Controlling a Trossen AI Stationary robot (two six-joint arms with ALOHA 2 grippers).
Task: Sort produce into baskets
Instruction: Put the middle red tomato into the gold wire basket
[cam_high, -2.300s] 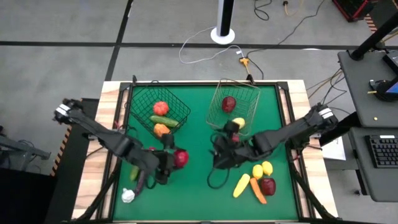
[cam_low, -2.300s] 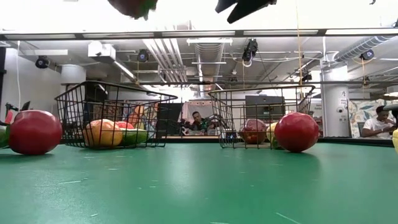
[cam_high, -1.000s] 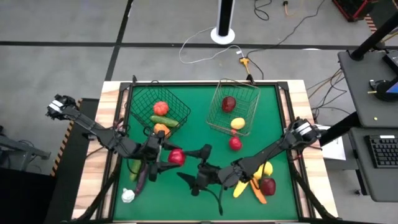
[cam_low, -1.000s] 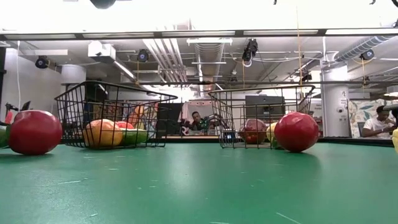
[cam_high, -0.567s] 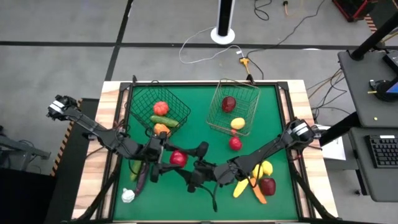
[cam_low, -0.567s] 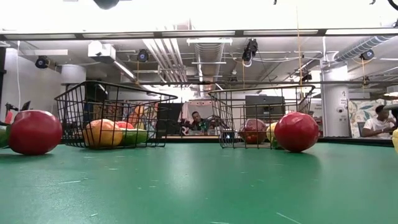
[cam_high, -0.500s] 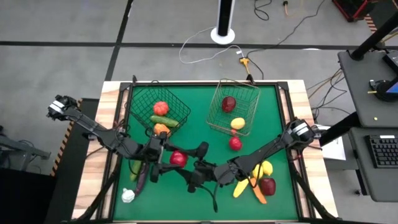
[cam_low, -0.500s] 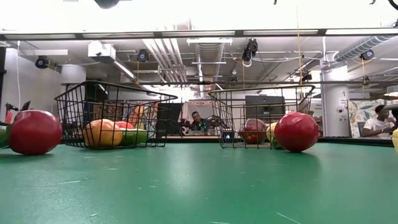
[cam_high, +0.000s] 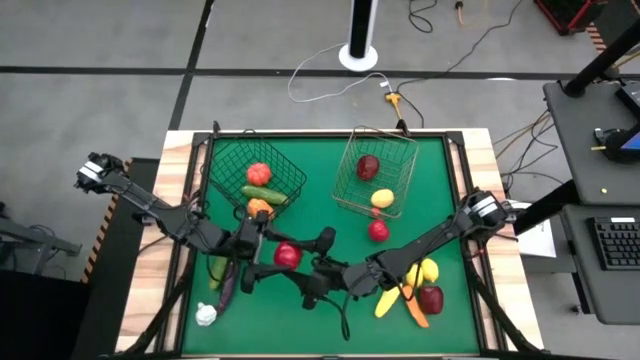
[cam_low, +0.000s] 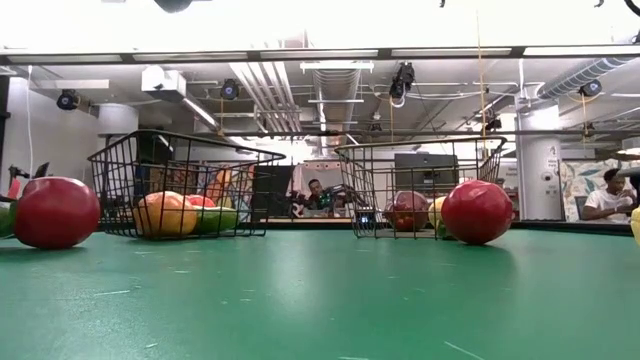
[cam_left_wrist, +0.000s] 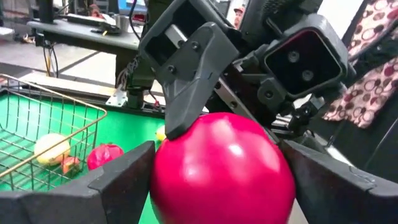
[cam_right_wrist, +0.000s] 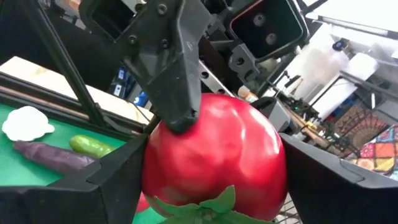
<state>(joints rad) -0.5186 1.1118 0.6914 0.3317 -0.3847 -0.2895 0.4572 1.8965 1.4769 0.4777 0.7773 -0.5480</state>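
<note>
Two dark robot arms meet over a green table (cam_high: 440, 160), passing one large red tomato (cam_high: 288, 255) between them. The tomato hangs in the air just in front of the black wire basket (cam_high: 256, 176). The left gripper (cam_high: 268, 256) has its two fingers pressed against the tomato's sides. The right gripper (cam_high: 306, 268) has its fingers set around the same tomato from the opposite side; whether they already press on it is hard to tell.

The black wire basket holds a red fruit, a cucumber and an orange piece. The silver wire basket (cam_high: 377, 170), beside the black one, holds a dark red fruit and a yellow one. A small red fruit (cam_high: 378, 231) lies just in front of the silver basket. Near the black basket's left front corner lie a purple eggplant (cam_high: 227, 288) and a white garlic (cam_high: 205, 315).
</note>
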